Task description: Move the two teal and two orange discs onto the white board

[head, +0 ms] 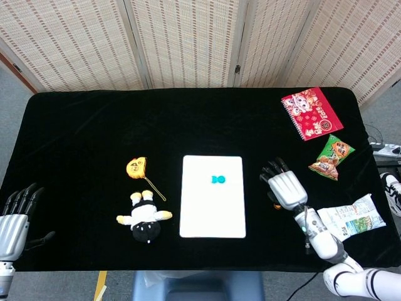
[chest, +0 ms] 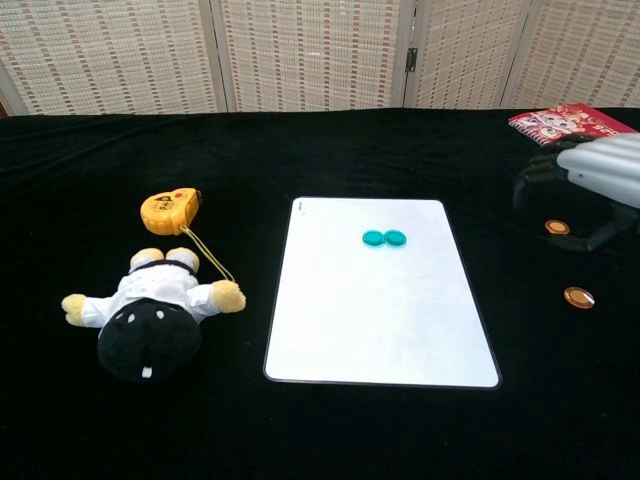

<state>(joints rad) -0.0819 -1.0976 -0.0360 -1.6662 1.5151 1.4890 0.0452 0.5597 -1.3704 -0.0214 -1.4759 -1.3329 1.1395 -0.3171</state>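
Note:
Two teal discs (head: 217,180) lie side by side, touching, on the upper part of the white board (head: 213,213); the chest view shows the same discs (chest: 384,238) on the board (chest: 380,320). Two orange discs lie on the black cloth right of the board, a far one (chest: 557,227) and a near one (chest: 578,297). My right hand (head: 285,188) hovers right of the board, empty, its fingers spread and arched above the far orange disc, as the chest view of the hand (chest: 598,178) shows. My left hand (head: 15,213) stays open at the table's near left corner.
A plush toy (head: 144,219) and a yellow tape measure (head: 136,166) lie left of the board. A red notebook (head: 311,113), a green snack bag (head: 332,157) and a white packet (head: 351,216) sit along the right side.

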